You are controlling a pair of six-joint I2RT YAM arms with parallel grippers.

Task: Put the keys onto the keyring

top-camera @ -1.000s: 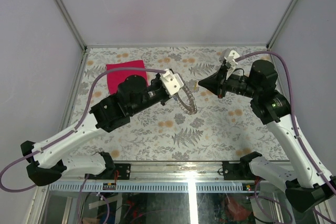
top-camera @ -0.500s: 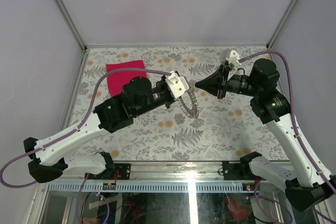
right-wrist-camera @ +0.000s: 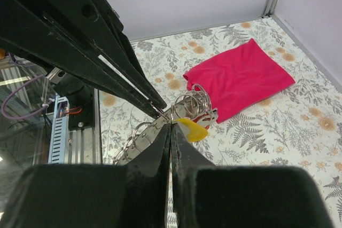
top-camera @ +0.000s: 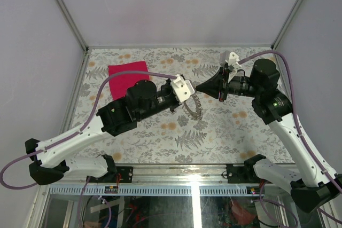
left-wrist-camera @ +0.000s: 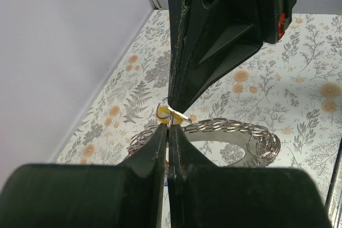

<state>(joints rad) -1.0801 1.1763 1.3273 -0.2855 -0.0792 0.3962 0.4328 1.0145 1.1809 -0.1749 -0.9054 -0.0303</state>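
Keyring (top-camera: pixel 193 108) near the middle of the counter (top-camera: pixel 224 132), seen from above as a curved strand of small silvery linked rings. It hangs from the tip of the left gripper (top-camera: pixel 191 93). Its lowest part does not touch the flower-printed surface.

The left arm reaches in from the lower left and the right arm from the right. Their tips meet almost point to point above the centre of the counter.

In the left wrist view, the left jaws are pressed together with no gap showing. They pinch the strand of rings, which curls away to the right in a flat loop. The right gripper (left-wrist-camera: pixel 172 108) comes down from the top of that view as a dark wedge, and its tip is just above the left one.

A tiny key (left-wrist-camera: pixel 163 114) with a yellow plastic head sits right at that tip, between the two grippers. In the right wrist view, the right jaws are also closed tight. The yellow head pokes out just to the right of their tip, touching or nearly touching the rings. A cluster of rings loops up just behind it.

A pink-red cloth (top-camera: pixel 127 77) lies flat at the far left of the counter, well apart from both grippers. No other keys can be made out.
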